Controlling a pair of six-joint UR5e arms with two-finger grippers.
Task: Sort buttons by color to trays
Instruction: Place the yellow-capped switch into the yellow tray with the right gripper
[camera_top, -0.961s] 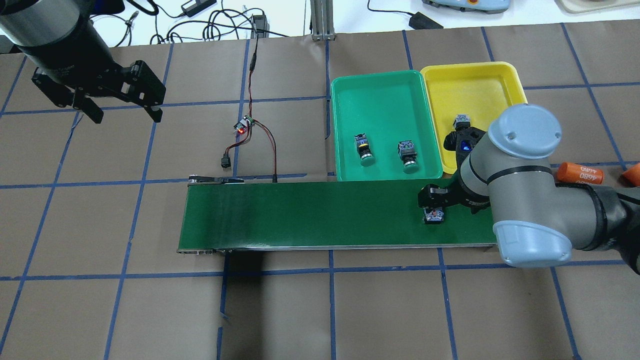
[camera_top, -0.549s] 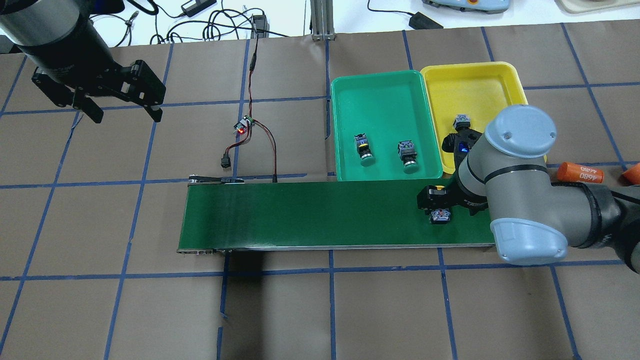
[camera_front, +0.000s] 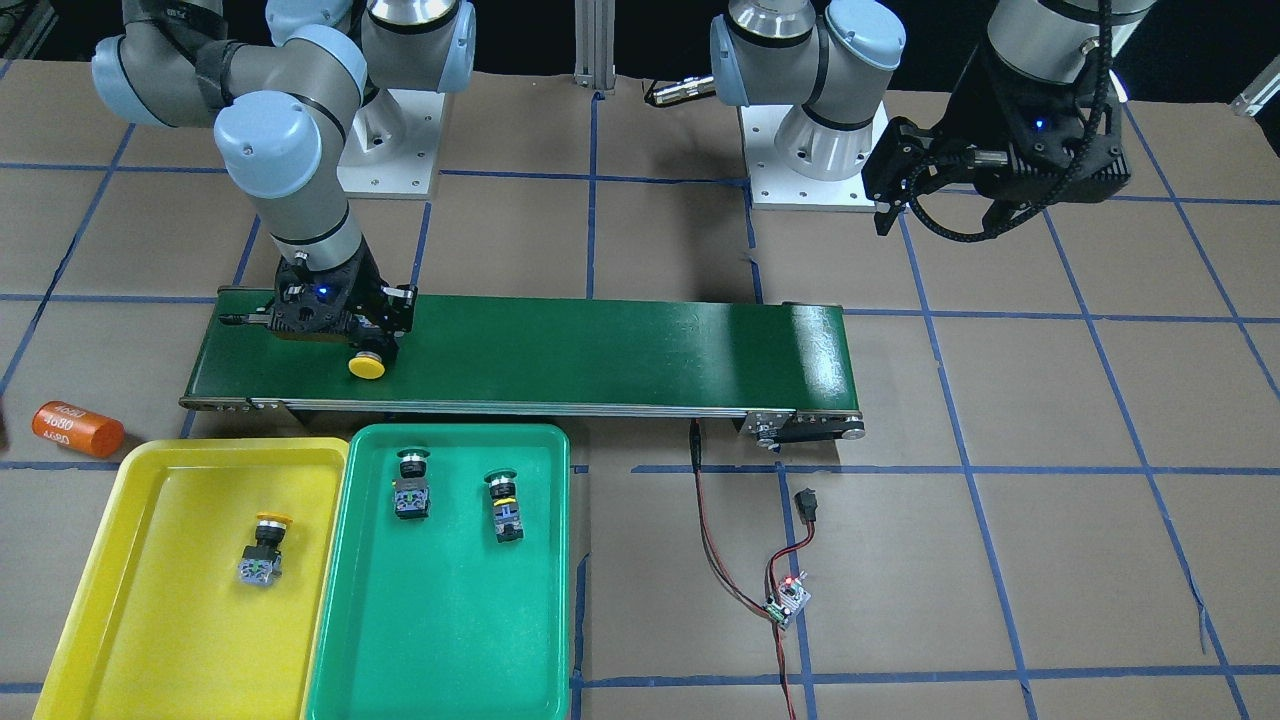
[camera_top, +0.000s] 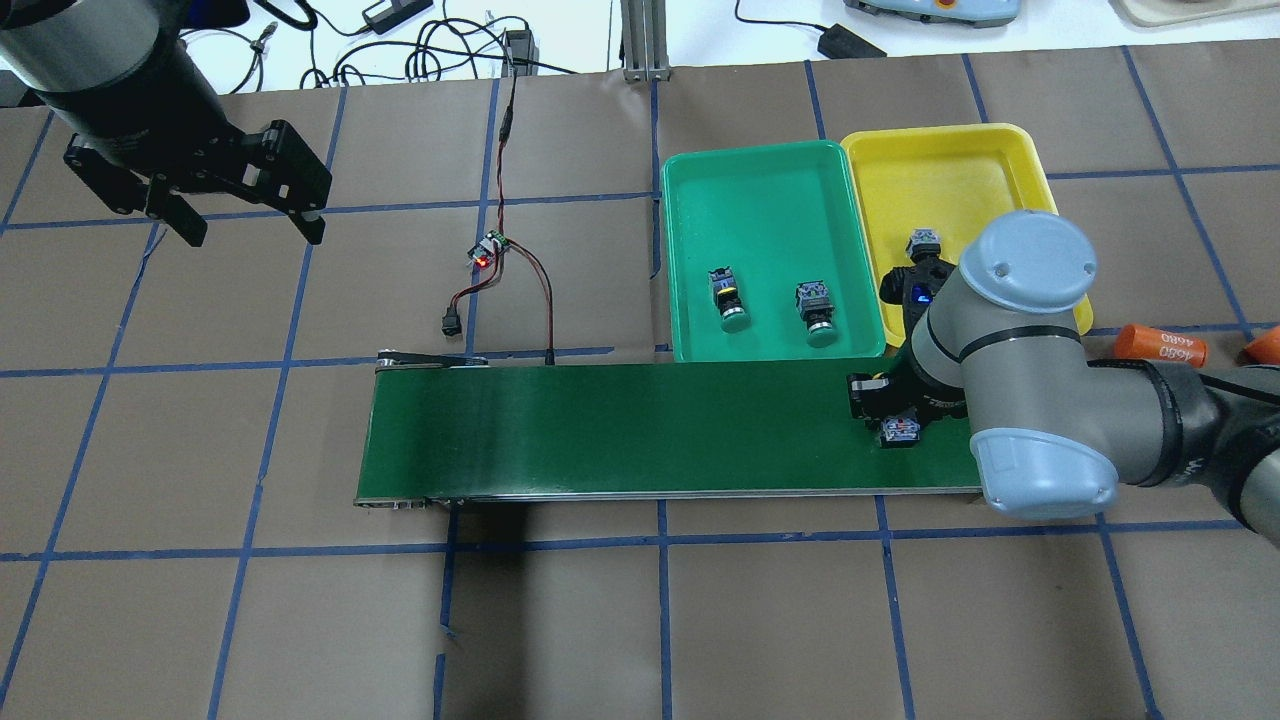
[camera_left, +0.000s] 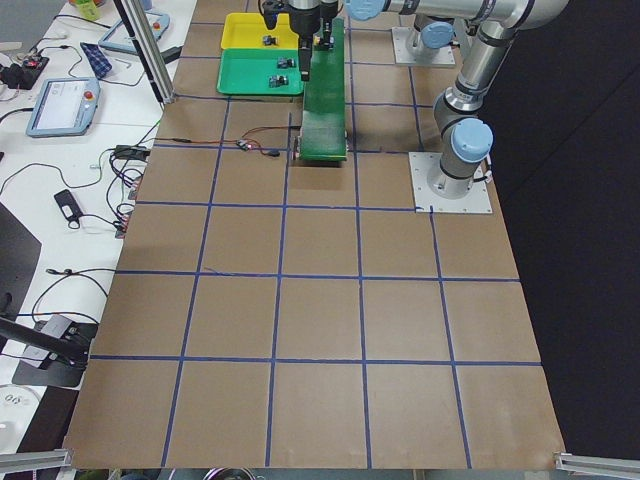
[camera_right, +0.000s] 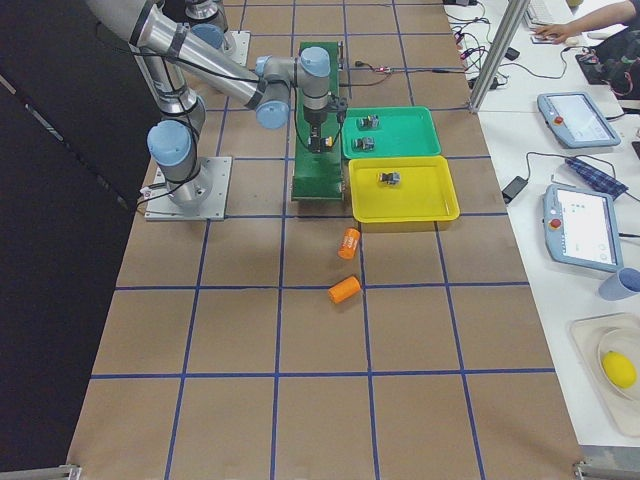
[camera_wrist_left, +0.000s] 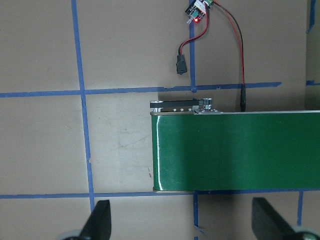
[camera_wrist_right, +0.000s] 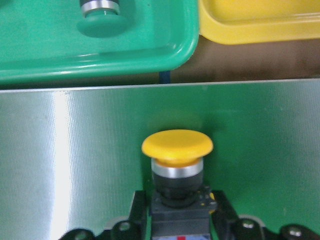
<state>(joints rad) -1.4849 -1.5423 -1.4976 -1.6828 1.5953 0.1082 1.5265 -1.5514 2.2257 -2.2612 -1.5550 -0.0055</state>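
Closing around the yellow-capped button's dark block, the right gripper (camera_front: 368, 342) sits low over the conveyor belt (camera_front: 600, 350), close to the belt's end on the robot's right, cap aimed at the edge that faces the trays. The front view also gives us the green tray (camera_front: 450, 630) with two green-capped buttons (camera_front: 411, 487) lying near its belt-side edge, and the yellow tray (camera_front: 150, 620) right against it, a second yellow button (camera_front: 262, 550) about mid-tray. An orange cylinder (camera_front: 77, 428) lies by the yellow tray's outer belt-side corner. Over to the overhead: the left gripper (camera_top: 250, 228) hangs above the bench (camera_top: 700, 620) toward its far left corner, jaws spread wide, nothing between them. Left wrist view agrees: both fingertips (camera_wrist_left: 98, 220) far apart, the belt's left end below. Right wrist view: fingers (camera_wrist_right: 220, 212) still open on either side of the block, yellow cap out front over the belt.
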